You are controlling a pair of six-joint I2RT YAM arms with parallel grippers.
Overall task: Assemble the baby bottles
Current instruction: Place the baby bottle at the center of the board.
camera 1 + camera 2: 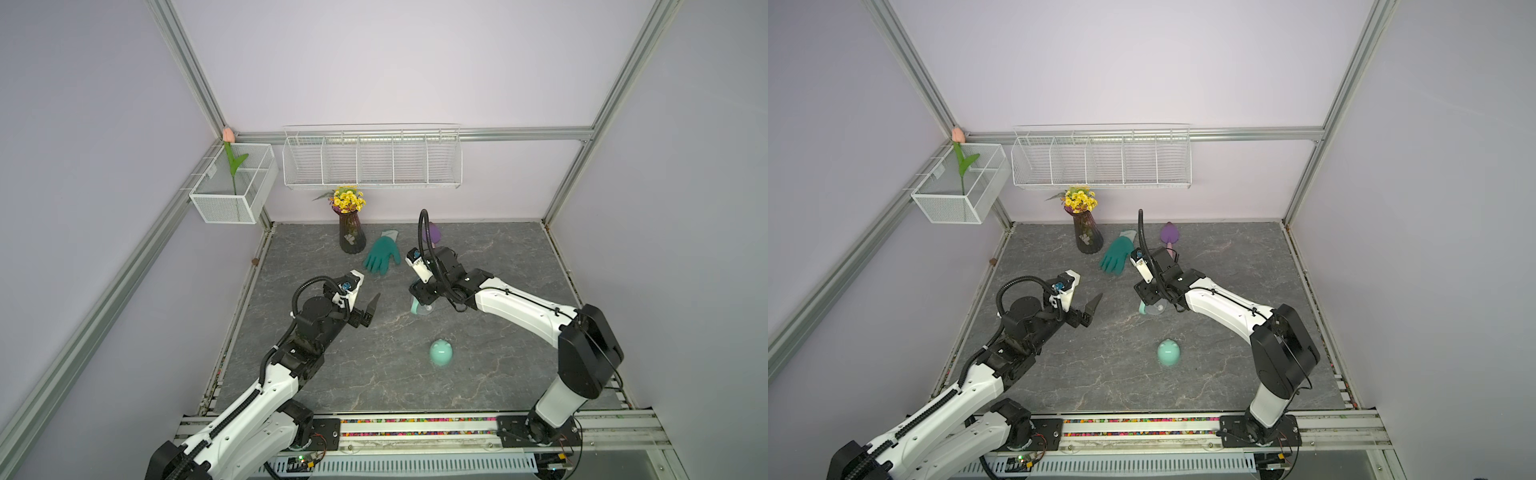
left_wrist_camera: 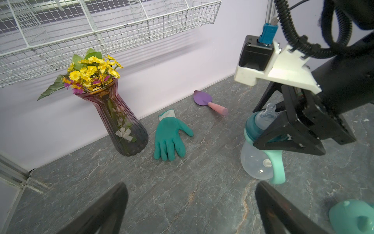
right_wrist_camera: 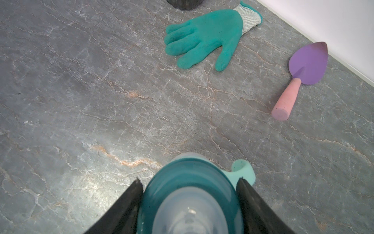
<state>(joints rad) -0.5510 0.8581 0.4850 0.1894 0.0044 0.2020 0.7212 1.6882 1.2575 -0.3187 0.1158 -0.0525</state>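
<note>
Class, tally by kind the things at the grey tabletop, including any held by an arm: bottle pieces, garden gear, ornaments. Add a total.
Bottle pieces: 2, the bottle and the dome cap
Garden gear: 2, the glove and the trowel
Ornaments: 1, the vase of flowers
Total: 5

Left arm [image 1: 257,395] reaches in from near-left corner, forearm raised toward centre, wrist roughly level. Left gripper [image 2: 191,184] spread wide, holding nothing, hovering, aimed toward right gripper [image 3: 189,180]. Right arm [image 1: 519,305] rises from base, elbow high, forearm stretched toward centre, wrist pitched down. Right gripper's jaws clamped either side of bottle [image 2: 255,162] top.
</note>
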